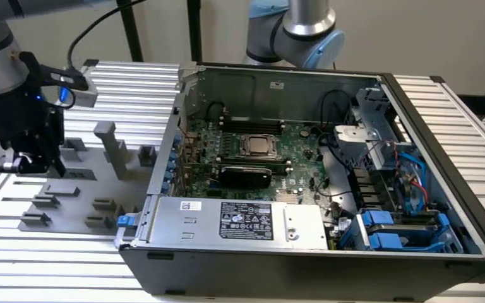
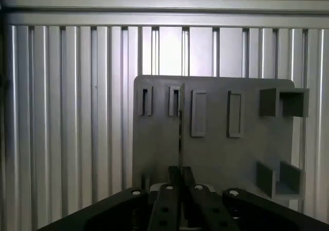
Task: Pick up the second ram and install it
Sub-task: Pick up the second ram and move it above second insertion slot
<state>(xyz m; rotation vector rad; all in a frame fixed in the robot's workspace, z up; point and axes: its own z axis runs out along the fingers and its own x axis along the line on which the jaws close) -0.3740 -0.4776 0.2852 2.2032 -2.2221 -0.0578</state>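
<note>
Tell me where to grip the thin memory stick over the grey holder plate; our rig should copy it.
Pinch the second ram across its flat faces, near the middle of its length, coming down square onto its long upper edge. It is thin and edge-on to the wrist, so only the broad faces give a hold; the gripper appears shut on it that way.

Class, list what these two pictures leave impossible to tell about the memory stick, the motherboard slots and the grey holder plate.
1. Thin dark memory stick: the wrist view shows it edge-on in the black hand, so its faces and label are unseen.
2. Long black motherboard slots: exterior view, too small to read any markings on them.
3. Grey plastic holder plate: wrist view, the hand covers its near edge.
</note>
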